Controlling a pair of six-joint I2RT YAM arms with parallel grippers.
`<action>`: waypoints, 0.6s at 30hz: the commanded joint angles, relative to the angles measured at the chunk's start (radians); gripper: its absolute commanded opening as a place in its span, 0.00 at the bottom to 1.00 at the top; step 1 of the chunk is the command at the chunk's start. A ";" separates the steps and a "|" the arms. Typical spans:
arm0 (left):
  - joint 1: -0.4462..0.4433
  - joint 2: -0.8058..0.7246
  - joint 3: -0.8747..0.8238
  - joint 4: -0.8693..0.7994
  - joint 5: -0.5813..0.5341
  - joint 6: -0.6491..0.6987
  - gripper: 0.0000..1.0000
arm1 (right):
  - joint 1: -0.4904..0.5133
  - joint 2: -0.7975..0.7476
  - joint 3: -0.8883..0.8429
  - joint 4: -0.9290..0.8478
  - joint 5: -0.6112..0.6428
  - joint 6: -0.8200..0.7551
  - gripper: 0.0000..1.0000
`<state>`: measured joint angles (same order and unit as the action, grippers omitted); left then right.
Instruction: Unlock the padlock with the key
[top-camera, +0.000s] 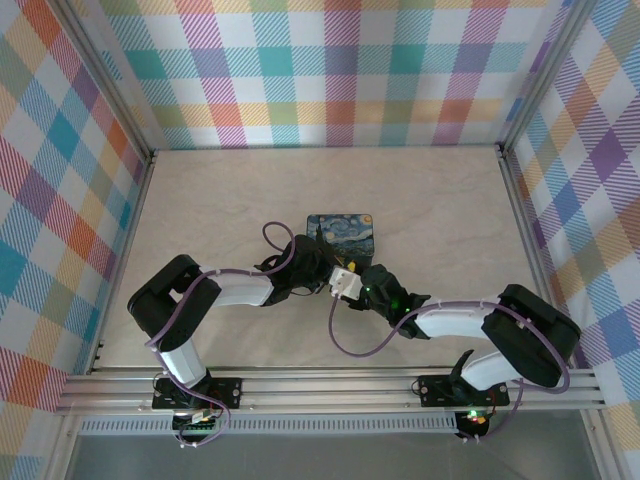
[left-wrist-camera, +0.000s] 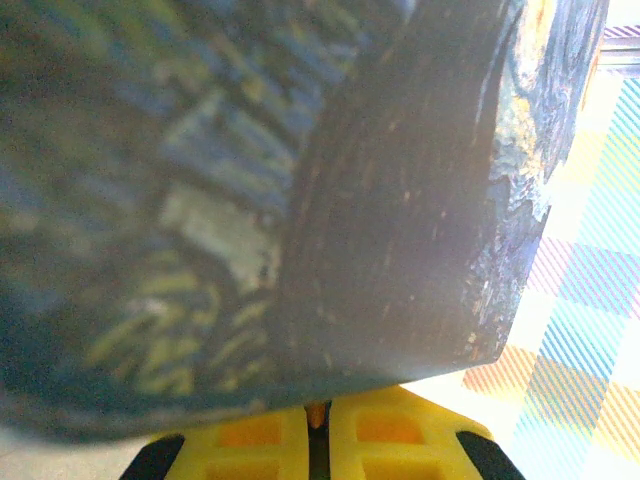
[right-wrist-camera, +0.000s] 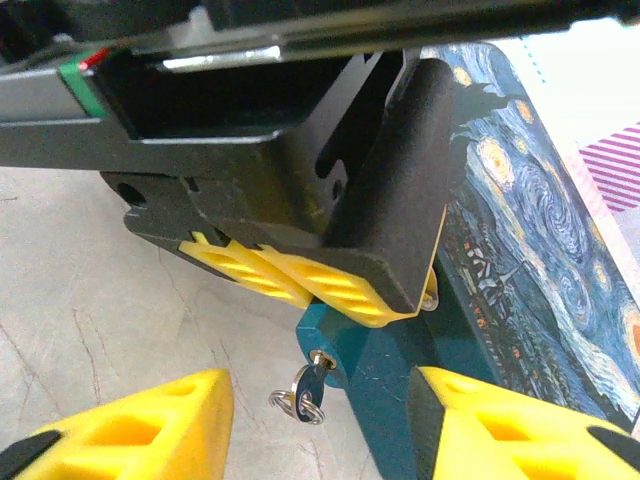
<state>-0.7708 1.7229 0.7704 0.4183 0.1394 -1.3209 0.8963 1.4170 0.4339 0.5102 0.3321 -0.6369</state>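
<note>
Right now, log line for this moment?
left claw: shut on padlock | key: in padlock | right claw: open, flanking key | Starry Night tin: beside padlock

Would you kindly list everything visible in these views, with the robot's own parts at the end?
tin box: one, blue and yellow night-sky painting, middle of the table.
padlock: one, teal body, at the tin's near side, just under the left tool.
key: one, metallic, in the padlock's keyhole.
ring: one, silvery, hanging from the key.
table: one, beige marbled, under everything.
walls: three, pastel plaid, around the table.
left tool: one, black with yellow pads, closed on the padlock's top.
right tool: one, yellow fingers, open either side of the key.
arms: two, black and white, left arm and right arm, reaching from the near edge.
</note>
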 joint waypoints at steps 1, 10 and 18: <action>-0.008 -0.009 0.021 0.041 0.015 -0.013 0.04 | -0.005 -0.001 0.023 0.034 0.002 0.005 0.45; -0.008 -0.014 0.016 0.040 0.012 -0.014 0.04 | -0.008 0.011 0.034 0.013 0.015 0.003 0.28; -0.008 -0.017 0.017 0.039 0.012 -0.014 0.04 | -0.011 0.029 0.049 -0.006 0.045 -0.001 0.16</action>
<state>-0.7708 1.7229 0.7704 0.4210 0.1394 -1.3243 0.8963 1.4334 0.4473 0.4992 0.3477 -0.6373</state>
